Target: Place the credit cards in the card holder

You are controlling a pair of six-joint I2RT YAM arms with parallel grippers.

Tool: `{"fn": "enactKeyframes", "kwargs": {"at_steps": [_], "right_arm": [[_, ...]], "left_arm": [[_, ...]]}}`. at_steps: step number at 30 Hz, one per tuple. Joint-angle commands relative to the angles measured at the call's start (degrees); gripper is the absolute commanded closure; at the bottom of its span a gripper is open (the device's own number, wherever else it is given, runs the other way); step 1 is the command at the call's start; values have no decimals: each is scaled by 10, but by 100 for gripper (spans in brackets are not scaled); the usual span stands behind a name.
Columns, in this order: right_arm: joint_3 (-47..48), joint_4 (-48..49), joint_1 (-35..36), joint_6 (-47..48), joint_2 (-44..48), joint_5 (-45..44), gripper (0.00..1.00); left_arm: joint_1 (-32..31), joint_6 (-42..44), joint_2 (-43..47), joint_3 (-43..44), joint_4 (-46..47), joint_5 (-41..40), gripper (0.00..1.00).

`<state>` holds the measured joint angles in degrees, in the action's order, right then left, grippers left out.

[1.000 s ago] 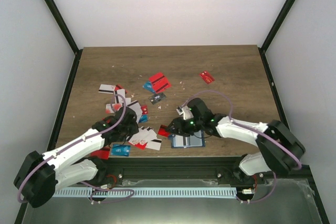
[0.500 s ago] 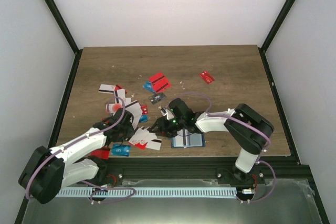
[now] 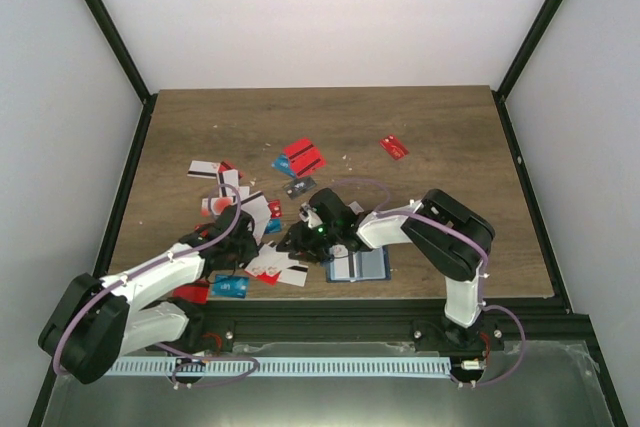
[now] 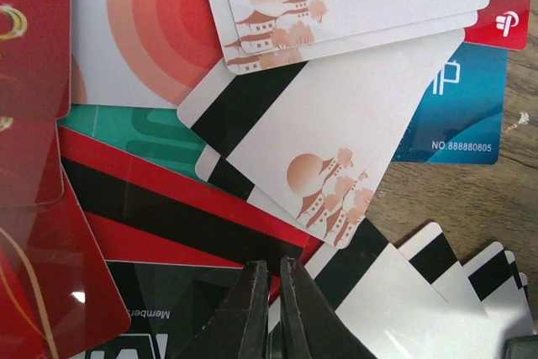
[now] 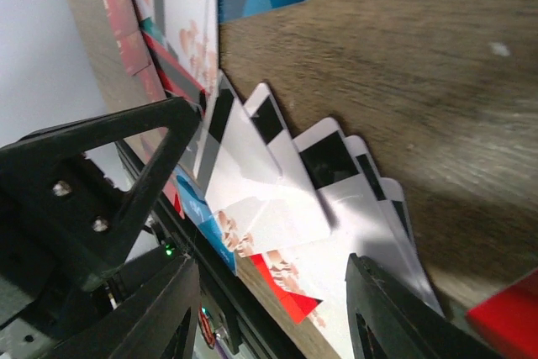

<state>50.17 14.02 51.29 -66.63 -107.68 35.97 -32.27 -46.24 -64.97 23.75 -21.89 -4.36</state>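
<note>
Credit cards (image 3: 278,265) lie in a loose heap at the near left of the table, white, red and blue. My left gripper (image 3: 236,247) stands low over that heap. In the left wrist view its jaws (image 4: 273,268) are shut, tips down where a red black-striped card (image 4: 151,208) meets a white pagoda-print card (image 4: 336,124); whether a card is pinched cannot be told. My right gripper (image 3: 296,240) reaches left, open, over a fan of white striped cards (image 5: 319,199), its own midpoint (image 5: 273,300) above them. The navy card holder (image 3: 360,267) lies open just right of it.
More cards are scattered farther back: two red ones (image 3: 303,157), a dark grey one (image 3: 300,187), a lone red one (image 3: 394,147) and some at the left (image 3: 205,169). A blue card (image 3: 230,287) lies by the table's near edge (image 3: 420,297). Both grippers are close together.
My right gripper has swung left, from above the card holder to the fan of white cards. The left jaws have closed down on the heap.
</note>
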Motion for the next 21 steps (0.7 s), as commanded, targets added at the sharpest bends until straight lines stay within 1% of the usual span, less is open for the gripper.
{"fn": "enactKeyframes", "kwargs": {"at_steps": [1, 5, 12, 16, 21], "right_arm": [[25, -1, 7, -13, -14, -7, 50], [25, 0, 8, -15, -20, -5, 51], [26, -2, 8, -14, -21, -8, 50], [27, -2, 8, -15, -23, -6, 50], [28, 0, 8, -18, -28, -4, 50]], "left_arm": [[1, 4, 12, -11, -19, 9, 92], [2, 6, 42, 0, -36, 0, 92], [0, 18, 75, -2, -17, 31, 92], [1, 21, 59, -7, -9, 32, 92], [0, 18, 9, -19, 11, 39, 92]]}}
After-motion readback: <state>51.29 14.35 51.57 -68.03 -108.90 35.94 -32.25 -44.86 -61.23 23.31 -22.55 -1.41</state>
